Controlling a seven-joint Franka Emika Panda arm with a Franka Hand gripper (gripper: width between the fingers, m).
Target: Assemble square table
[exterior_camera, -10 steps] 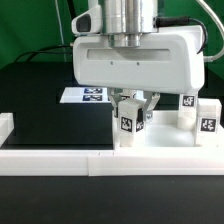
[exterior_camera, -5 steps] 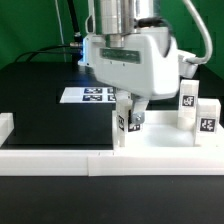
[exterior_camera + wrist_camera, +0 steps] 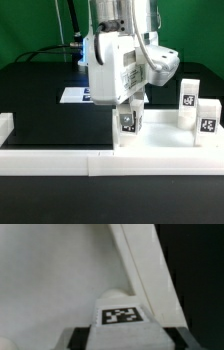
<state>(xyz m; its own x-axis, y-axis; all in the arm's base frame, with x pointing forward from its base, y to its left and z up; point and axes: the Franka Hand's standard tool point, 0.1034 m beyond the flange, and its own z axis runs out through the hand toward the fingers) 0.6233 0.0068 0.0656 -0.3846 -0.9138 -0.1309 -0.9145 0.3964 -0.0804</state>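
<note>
Marker board (image 3: 78,95) (flat) beyond white border rail (image 3: 60,160)

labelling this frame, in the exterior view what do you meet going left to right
border rail's raised end → marker board → tagged leg in the pincer → tagged leg → tagged leg

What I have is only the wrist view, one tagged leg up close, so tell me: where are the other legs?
Observer: Two stand upright toward the exterior view's right, the rear leg and the front leg, both apart from the held leg.
Operator: Anything behind the arm?
Observer: The marker board lies flat on the dark table, toward the exterior view's left.
Operator: How does my leg sit?
Observer: Roughly upright in the gripper, at the exterior view's left end of the white tabletop.
</note>
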